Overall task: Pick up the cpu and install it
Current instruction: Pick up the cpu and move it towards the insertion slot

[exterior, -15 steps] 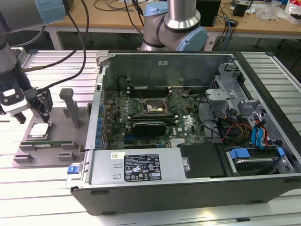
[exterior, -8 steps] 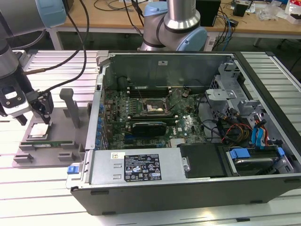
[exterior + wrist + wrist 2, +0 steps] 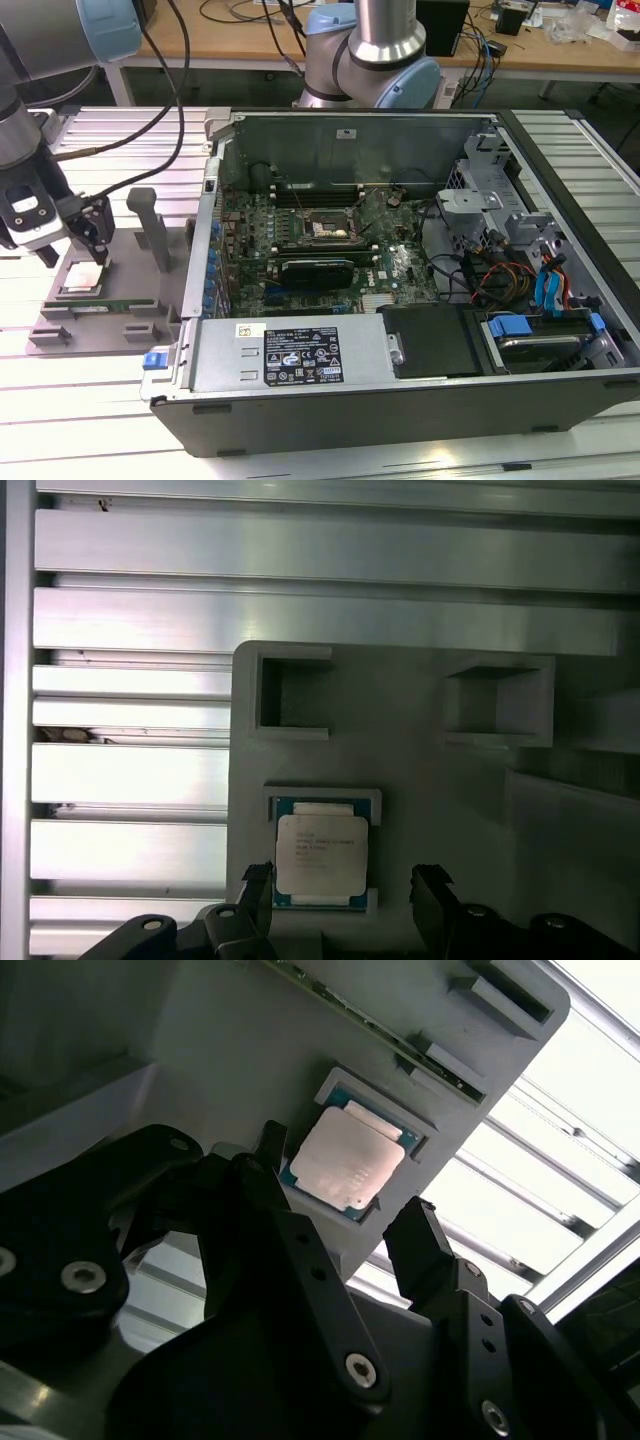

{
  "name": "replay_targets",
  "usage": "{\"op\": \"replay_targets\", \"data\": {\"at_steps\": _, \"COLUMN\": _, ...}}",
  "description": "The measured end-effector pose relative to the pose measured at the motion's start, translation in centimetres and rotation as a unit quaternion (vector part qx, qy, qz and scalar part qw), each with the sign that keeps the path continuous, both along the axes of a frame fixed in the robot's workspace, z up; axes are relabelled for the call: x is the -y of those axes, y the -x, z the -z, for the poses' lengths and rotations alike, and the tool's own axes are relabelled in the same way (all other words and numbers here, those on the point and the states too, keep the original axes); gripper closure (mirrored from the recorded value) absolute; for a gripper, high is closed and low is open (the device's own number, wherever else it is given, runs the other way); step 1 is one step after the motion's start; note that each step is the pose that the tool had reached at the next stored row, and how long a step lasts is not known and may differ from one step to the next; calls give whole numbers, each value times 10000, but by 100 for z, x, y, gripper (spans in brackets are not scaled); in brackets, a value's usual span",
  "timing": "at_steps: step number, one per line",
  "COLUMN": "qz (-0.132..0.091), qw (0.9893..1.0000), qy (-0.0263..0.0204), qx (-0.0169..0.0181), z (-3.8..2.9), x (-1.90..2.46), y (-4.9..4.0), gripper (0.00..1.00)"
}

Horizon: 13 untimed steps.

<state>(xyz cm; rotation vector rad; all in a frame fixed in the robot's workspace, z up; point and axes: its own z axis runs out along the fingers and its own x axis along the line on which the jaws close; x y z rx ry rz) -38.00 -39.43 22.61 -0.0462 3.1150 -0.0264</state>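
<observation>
In the exterior view, the arm [image 3: 22, 125] comes in from the exterior view's left, partly cut off by the frame. It reaches down so that the gripper [image 3: 98, 248] hangs just above a grey holder [image 3: 60, 325] on the slatted table [image 3: 90, 420]. That is at about nine o'clock from the open computer case [image 3: 300, 365]. The cpu [image 3: 82, 277] lies flat in the holder, directly below the gripper. The dark gripper body hides at most its far right corner, and I can't separate the fingertips here. A green memory stick [image 3: 100, 303] lies at six o'clock from the cpu. The black socket frame [image 3: 322, 228] on the board inside the case is well apart from the gripper.

In the second wrist view, the gripper [image 3: 342, 1185] stands spread wide and holds nothing. The cpu [image 3: 345, 1163] sits in its square recess beyond the gap. One finger [image 3: 290, 1230] overlaps a corner of the recess, and I can't tell whether it touches.

In the first wrist view, the gripper [image 3: 342, 877] is cut off at the frame edge. Its two tips straddle the cpu [image 3: 320, 853], which is seated in the holder [image 3: 420, 770].
</observation>
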Motion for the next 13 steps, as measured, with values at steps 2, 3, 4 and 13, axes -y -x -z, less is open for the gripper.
{"op": "replay_targets", "data": {"at_steps": 2, "qz": 0, "qw": 10000, "qy": 0, "qx": 0, "z": 6, "x": 0, "y": 0, "gripper": 33}}
{"op": "replay_targets", "data": {"at_steps": 3, "qz": 0, "qw": 10000, "qy": 0, "qx": -1, "z": 10, "x": 0, "y": 0, "gripper": 33}}
{"op": "replay_targets", "data": {"at_steps": 4, "qz": 0, "qw": 10000, "qy": 0, "qx": 0, "z": 15, "x": 0, "y": 0, "gripper": 33}}
{"op": "replay_targets", "data": {"at_steps": 13, "qz": -7, "qw": 10000, "qy": 5, "qx": 0, "z": 140, "x": 0, "y": 0, "gripper": 33}}
